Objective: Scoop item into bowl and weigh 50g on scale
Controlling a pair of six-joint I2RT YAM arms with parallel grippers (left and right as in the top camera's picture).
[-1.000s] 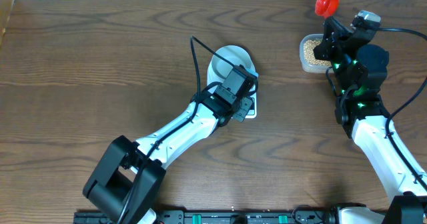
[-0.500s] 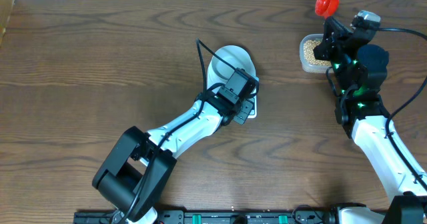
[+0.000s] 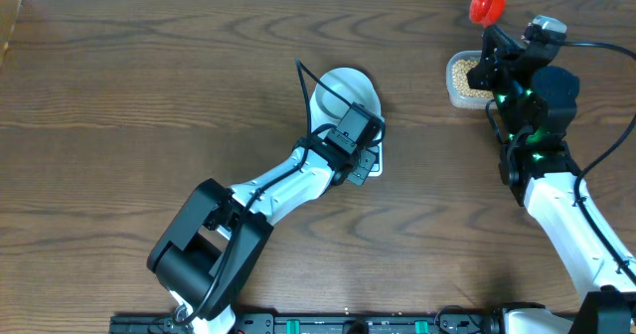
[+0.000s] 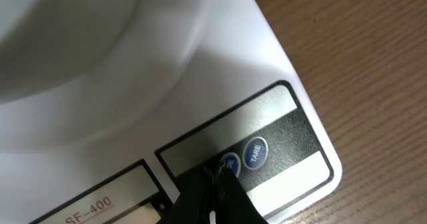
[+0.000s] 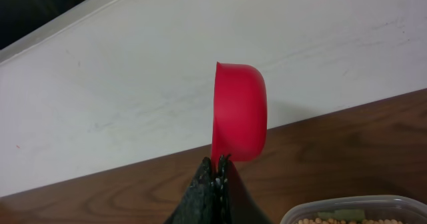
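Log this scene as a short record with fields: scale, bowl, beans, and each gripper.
Scale: white rectangular digital kitchen scale, on wooden table.
Bowl: small round pale-white bowl, on the scale.
Beans: small tan round beans in clear plastic tub.
Left gripper: jaws shut, tip at round blue button beside TARE button.
Right gripper: jaws shut on red plastic scoop, raised near tub.

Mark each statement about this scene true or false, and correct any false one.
1. The bowl sits on the scale. True.
2. The scoop in the right gripper is blue. False: it is red.
3. The left gripper is shut, its tips at the scale's buttons. True.
4. The beans lie in the bowl. False: they show only in the clear tub.
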